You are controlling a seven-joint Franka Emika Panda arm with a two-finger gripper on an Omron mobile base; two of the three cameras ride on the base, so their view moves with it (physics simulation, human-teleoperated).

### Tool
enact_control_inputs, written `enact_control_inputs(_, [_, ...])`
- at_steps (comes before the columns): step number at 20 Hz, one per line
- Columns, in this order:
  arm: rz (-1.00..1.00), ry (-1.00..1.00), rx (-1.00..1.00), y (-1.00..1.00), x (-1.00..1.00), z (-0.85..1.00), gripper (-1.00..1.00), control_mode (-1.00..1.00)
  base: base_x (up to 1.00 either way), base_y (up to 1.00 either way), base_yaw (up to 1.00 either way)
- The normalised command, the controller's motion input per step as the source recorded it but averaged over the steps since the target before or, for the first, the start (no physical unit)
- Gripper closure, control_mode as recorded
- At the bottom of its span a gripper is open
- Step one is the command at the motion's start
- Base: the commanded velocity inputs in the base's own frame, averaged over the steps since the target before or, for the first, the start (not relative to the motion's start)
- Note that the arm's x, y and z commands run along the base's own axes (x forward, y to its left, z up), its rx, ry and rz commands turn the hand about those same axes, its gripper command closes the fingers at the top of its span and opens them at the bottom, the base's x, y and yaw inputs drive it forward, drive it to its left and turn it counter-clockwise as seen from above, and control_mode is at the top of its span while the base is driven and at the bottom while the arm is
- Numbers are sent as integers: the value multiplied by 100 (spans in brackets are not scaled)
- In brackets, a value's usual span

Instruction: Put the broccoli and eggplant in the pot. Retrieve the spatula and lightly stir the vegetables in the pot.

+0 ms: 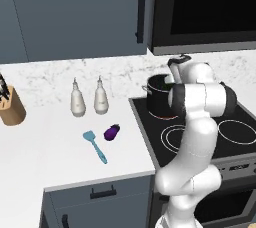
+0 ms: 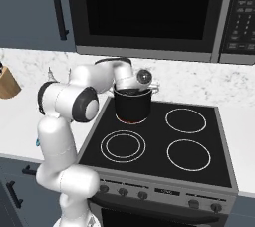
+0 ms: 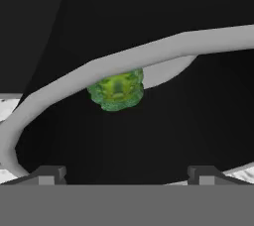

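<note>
My gripper (image 3: 127,173) hangs just over the black pot (image 2: 132,106), which stands on the stove's back left burner. The fingers are spread wide and open, with nothing between them. The green broccoli (image 3: 116,90) is inside the pot, below the silvery rim (image 3: 149,51) that covers its top edge. On the white counter left of the stove lies the purple eggplant (image 1: 111,132). Just beside it is the light-blue spatula (image 1: 95,145). In the left base view my own arm hides only the right edge of the pot (image 1: 159,99).
Two white bottles (image 1: 77,99) (image 1: 101,97) stand behind the eggplant. A wooden knife block (image 1: 10,104) sits at the counter's far left. The black cooktop (image 2: 187,154) has three bare burners. A microwave (image 2: 149,7) hangs above the stove.
</note>
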Motion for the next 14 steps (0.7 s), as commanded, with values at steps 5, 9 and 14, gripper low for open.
enact_control_inputs(5, [-2, -14, 5, -2, -100, 53, -100, -100, 0, 0, 0])
enact_control_inputs(9, [-3, -15, 7, 0, -82, 92, -100, -100, 0, 0, 0])
enact_control_inputs(14, [-1, 1, 1, 1, -85, 66, -100, -100, 0, 0, 0])
